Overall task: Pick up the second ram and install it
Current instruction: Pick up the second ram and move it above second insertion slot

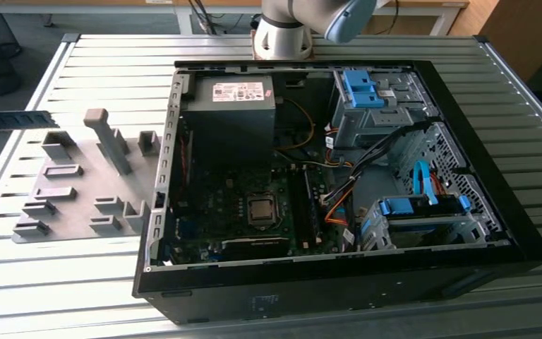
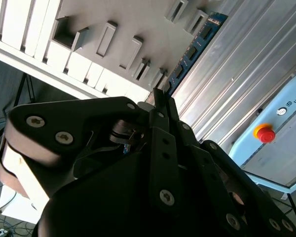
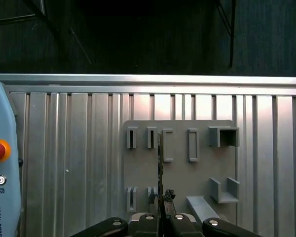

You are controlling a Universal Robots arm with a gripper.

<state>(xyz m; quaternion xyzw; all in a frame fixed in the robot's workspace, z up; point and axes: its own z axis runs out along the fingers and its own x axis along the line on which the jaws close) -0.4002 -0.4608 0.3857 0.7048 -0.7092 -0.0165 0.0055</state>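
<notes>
Here, one ram (image 2: 195, 49) sits clamped between the two jaws.

second ram (image 3: 160, 163) end inside tool (image 3: 161, 198), arm (image 1: 295, 28) cropped

Arm (image 1: 285, 32) is showing a silver-grey cylindrical joint with pale blue cap; gripper (image 2: 160, 98) is showing matte black linkages carrying silver screw heads

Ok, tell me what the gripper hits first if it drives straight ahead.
Probably the grey slotted holder plate; the gripper, jaws shut on the thin blue-green ram stick, points at it, gap unclear.
</notes>
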